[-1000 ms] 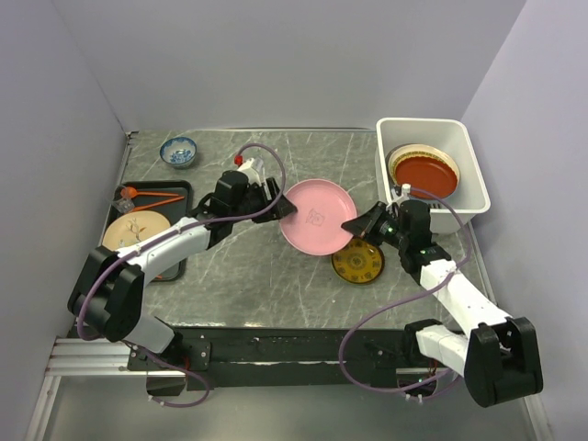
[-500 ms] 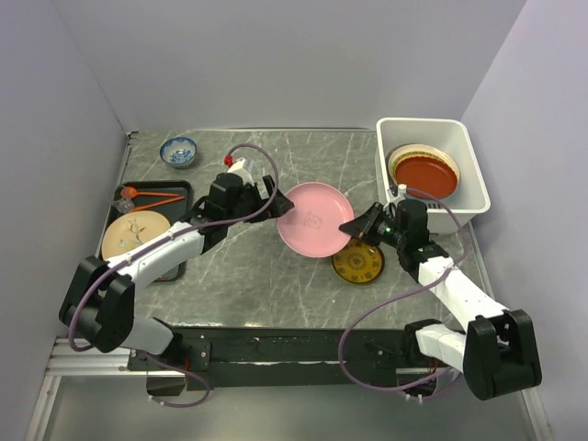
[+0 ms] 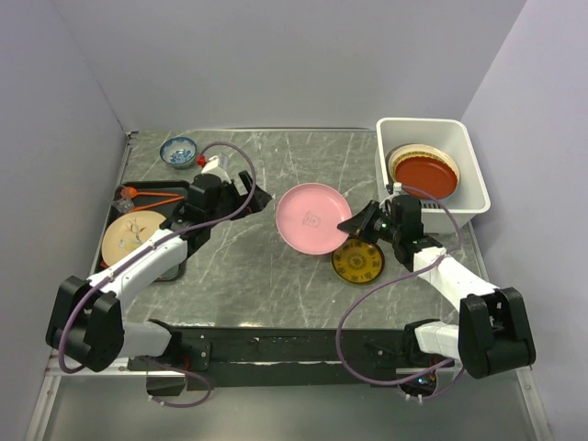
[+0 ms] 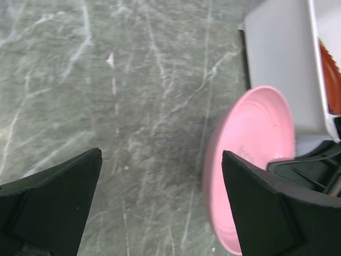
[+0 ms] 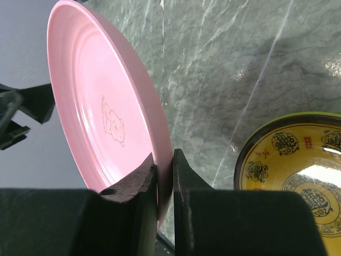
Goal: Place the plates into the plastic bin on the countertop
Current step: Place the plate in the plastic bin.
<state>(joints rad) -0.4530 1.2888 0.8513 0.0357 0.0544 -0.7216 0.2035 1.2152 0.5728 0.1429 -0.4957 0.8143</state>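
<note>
Top external view: the pink plate (image 3: pixel 312 217) is at the middle of the countertop (image 3: pixel 266 285). The bin (image 3: pixel 471 175) stands apart from it at the far right.
Pink plate: tilted, judging by both wrist views, and held only at its right edge.
Right gripper (image 5: pixel 164 160): clamped on the pink plate's rim, one finger inside the dish and one under it. It is a thin pinch at the very edge.
Left gripper (image 4: pixel 161 154): jaws spread wide, holding nothing, a little left of the pink plate and not touching it.
Bin contents: a red plate (image 3: pixel 424 172) lies flat inside.
Yellow plate (image 3: pixel 357 262): flat on the countertop, just on the near side of the pinched edge.
Cream plate (image 3: pixel 135 231): on the tray (image 3: pixel 181 189) at far left, not yet moved.
Risk, slipping: the whole plate hangs from one rim pinch, so a quick swing could let it pivot or slide out onto the stone.
Risk, snagging: carried too low, the hanging edge could catch the bin's left wall or clip the yellow plate.
Risk, landing: released from too high, it could crack against the red plate.
</note>
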